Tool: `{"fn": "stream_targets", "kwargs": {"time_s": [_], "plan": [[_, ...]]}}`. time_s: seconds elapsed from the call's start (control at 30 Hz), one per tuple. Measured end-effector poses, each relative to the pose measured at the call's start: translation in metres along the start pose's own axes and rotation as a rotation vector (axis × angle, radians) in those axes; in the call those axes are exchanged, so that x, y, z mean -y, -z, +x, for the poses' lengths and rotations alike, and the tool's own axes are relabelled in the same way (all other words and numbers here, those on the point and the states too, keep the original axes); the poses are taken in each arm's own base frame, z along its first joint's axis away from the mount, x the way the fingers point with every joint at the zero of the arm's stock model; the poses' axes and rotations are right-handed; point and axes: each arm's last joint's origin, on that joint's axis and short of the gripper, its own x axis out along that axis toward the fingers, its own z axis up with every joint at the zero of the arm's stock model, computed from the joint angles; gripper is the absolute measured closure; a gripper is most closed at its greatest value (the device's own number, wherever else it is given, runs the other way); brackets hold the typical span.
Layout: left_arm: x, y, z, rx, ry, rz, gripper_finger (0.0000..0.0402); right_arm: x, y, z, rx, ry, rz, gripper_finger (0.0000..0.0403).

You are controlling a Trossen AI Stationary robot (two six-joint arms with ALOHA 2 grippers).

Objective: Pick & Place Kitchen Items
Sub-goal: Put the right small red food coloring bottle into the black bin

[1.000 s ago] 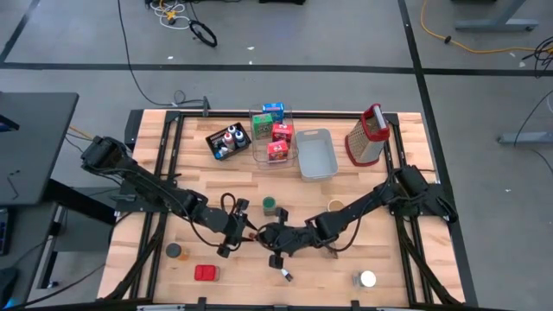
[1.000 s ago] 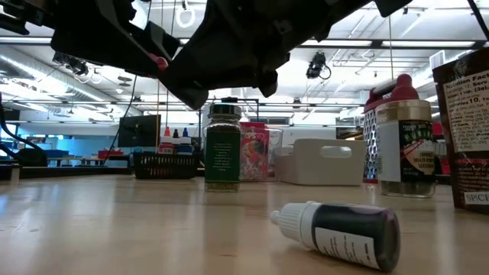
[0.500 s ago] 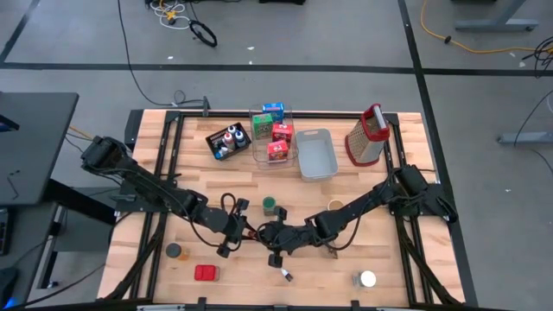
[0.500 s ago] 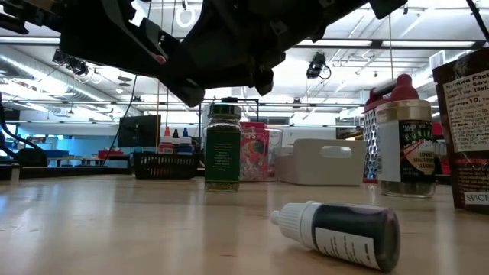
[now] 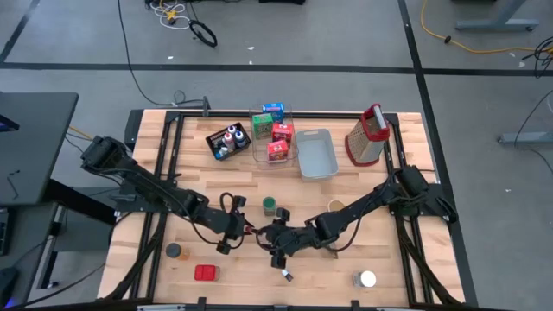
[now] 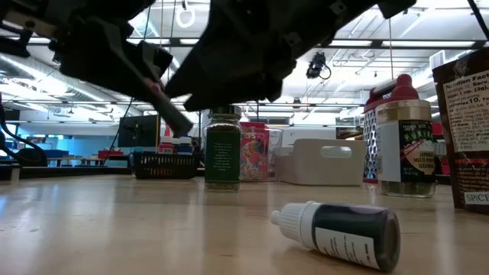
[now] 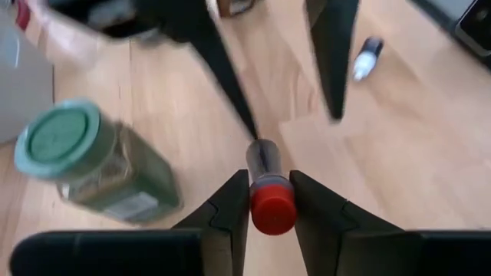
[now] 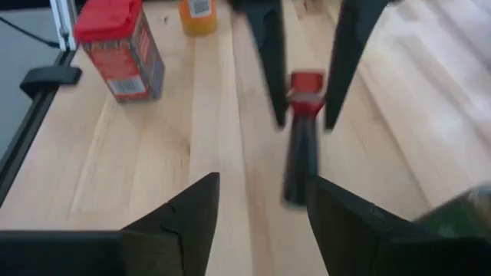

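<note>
2 grippers are meeting just beside the green-lidded spice jar [image 5: 270,205], on the side facing the table's front edge, and the arrangement is reading as a hand-over in mid-air. Starting on the jar's left, the left arm is reaching in low from the far-left corner with its forearm stretched almost flat, and the left gripper [image 7: 270,188] is pinching the small red-capped bottle [image 7: 273,208] narrowly at its cap end, so the body is sticking straight out ahead, clear of the wood. That hold is probably leaving the bottle's far end free for the other arm to let go cleanly. To the jar's right, the right arm is lying in a mirrored low stretch, and the right gripper [image 8: 263,184] is standing with its fingers spread wide to either side of the bottle's body, gripping nothing. My judgement is that the left arm is now carrying the load alone and is needing to lift toward the black tray [image 5: 226,140], beyond the jar, where similar little bottles are standing.
</note>
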Motion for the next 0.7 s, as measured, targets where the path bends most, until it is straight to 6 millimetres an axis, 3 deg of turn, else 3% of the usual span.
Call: {"fn": "stream_targets", "kwargs": {"time_s": [0.17, 0.43, 0.57, 0.7], "plan": [[-0.001, 0.006, 0.0, -0.062, -0.029, -0.01, 0.0296, -0.003, 0.008, -0.002, -0.065, 0.008, 0.015, 0.0193], [-0.007, 0.013, -0.006, -0.148, -0.177, 0.055, 0.031, -0.005, 0.011, -0.004, -0.08, 0.01, 0.015, 0.0193], [-0.015, 0.009, -0.022, -0.144, -0.3, 0.101, 0.0303, -0.005, 0.011, -0.004, -0.079, 0.012, 0.015, 0.0193], [-0.031, 0.007, -0.051, -0.16, -0.414, 0.082, 0.0297, -0.006, 0.01, -0.004, -0.078, 0.012, 0.017, 0.0193]]}}
